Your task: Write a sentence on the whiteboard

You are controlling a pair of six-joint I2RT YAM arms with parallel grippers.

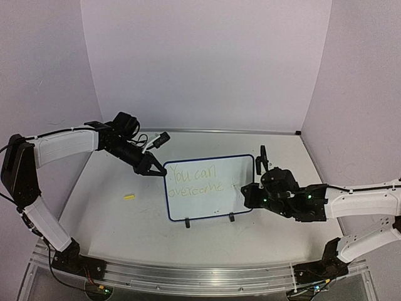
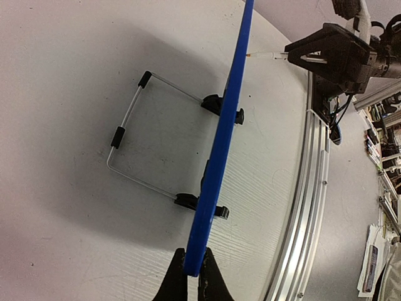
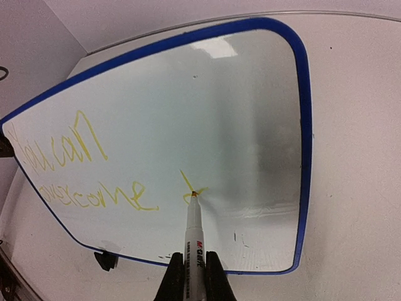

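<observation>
**Marker tip on the whiteboard, left tool pinching the frame**

A pale grey bench [image 1: 113, 219] sits inside plain lilac-white walls [image 1: 207, 63]. An aluminium rail [image 1: 188, 276] runs along its near edge, and a small yellow piece [image 1: 128, 196] lies left of the board. The whiteboard [image 1: 241, 168] stands mid-bench on two black feet [image 1: 188, 222]. Its long axis runs left to right, and its written face is turned toward the arms. The sentence [image 1: 195, 188] reads "You can overcome" in two yellow-green lines on the board's left half.

The left tool [image 1: 155, 170] is closed on the frame's upper left corner. The right tool [image 1: 249, 190] is clamped narrow around a white marker [image 3: 193, 232] that points at the board.

Only the right wrist view shows the marker's tip touching a small crossed stroke just right of "overcome". Only the left wrist view shows the board edge-on as a blue strip, with a wire stand [image 2: 125, 135] behind it.
</observation>
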